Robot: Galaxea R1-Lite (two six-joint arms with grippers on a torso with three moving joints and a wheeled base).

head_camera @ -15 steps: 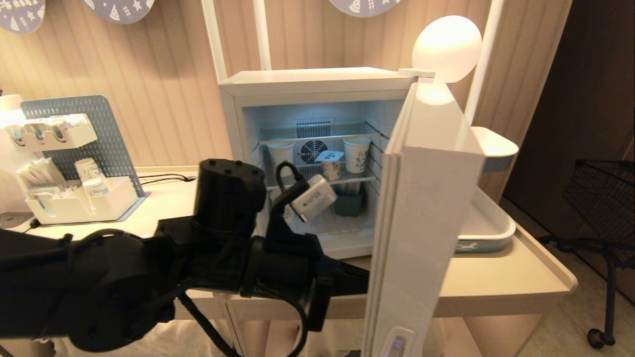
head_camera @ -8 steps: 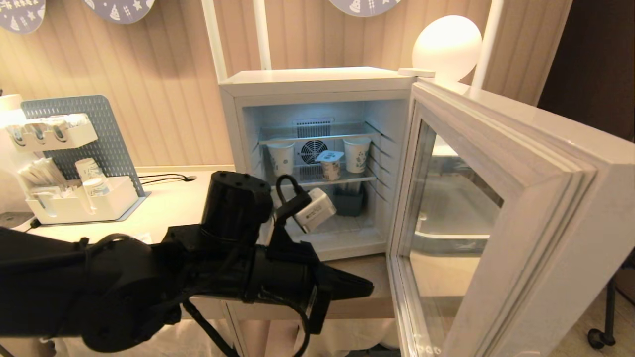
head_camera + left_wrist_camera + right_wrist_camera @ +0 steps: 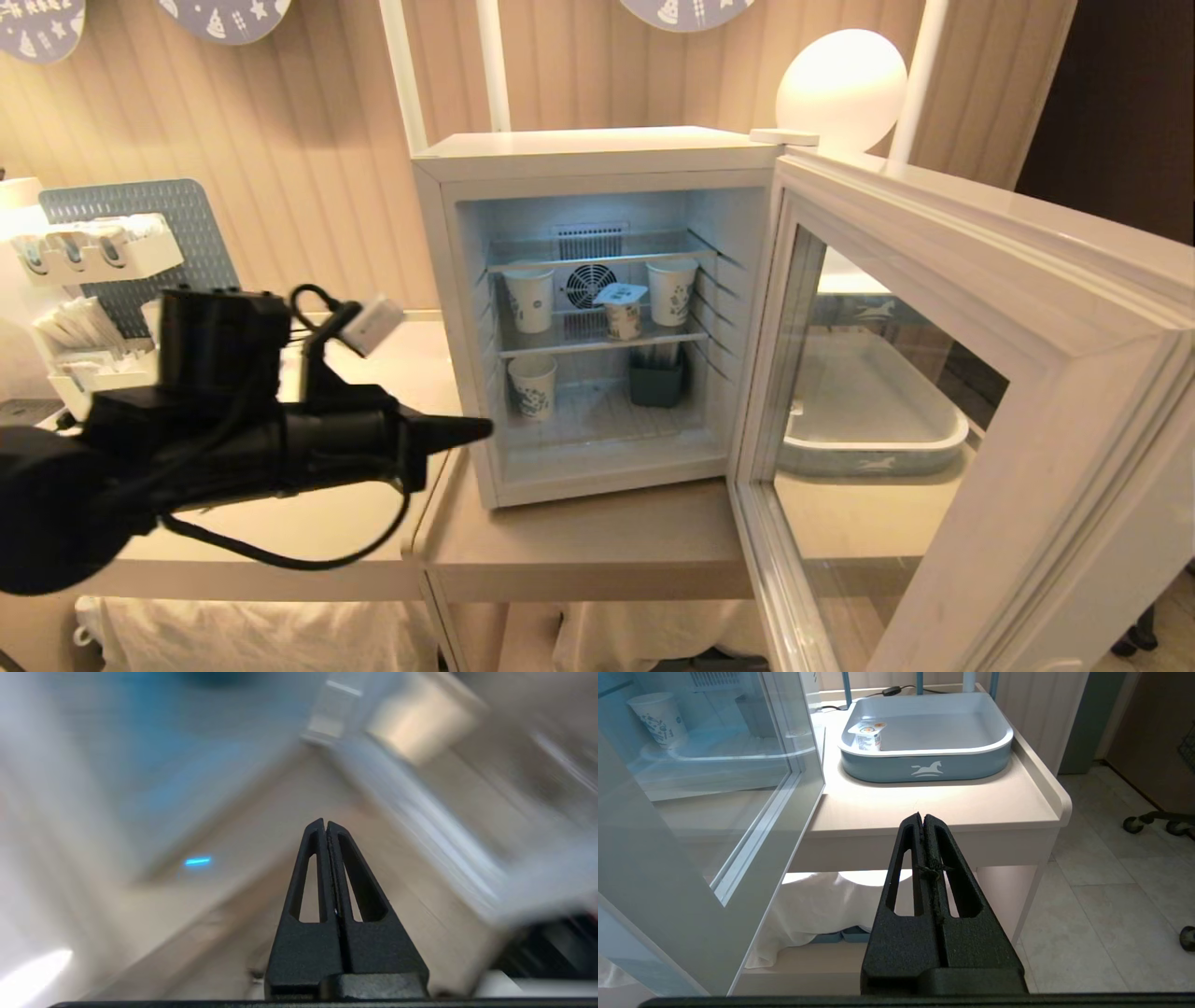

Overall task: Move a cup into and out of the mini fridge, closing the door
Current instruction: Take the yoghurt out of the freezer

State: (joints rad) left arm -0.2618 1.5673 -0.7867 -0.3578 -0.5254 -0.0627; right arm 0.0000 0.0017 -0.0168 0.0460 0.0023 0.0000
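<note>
The white mini fridge (image 3: 597, 159) stands on the table with its door (image 3: 980, 308) swung wide open to the right. The cup (image 3: 623, 313), squat with a white-and-blue foil lid, sits on the middle wire shelf between two paper cups. My left gripper (image 3: 481, 429) is shut and empty, level, just left of the fridge's front corner; the left wrist view shows its shut tips (image 3: 325, 823) against a blurred scene. My right gripper (image 3: 922, 815) is shut and empty, low in front of the table edge beside the door (image 3: 691, 812); it is outside the head view.
Taller paper cups (image 3: 529, 299) (image 3: 671, 289) (image 3: 532, 385) and a dark grey box (image 3: 655, 385) share the shelves. A blue-grey tray (image 3: 924, 760) right of the fridge holds a small orange-marked cup (image 3: 868, 737). A pegboard organizer (image 3: 121, 308) stands far left, a globe lamp (image 3: 840, 89) behind.
The door has swung from edge-on to wide open toward the right. My left arm has pulled back leftward from in front of the fridge opening, its gripper still shut.
</note>
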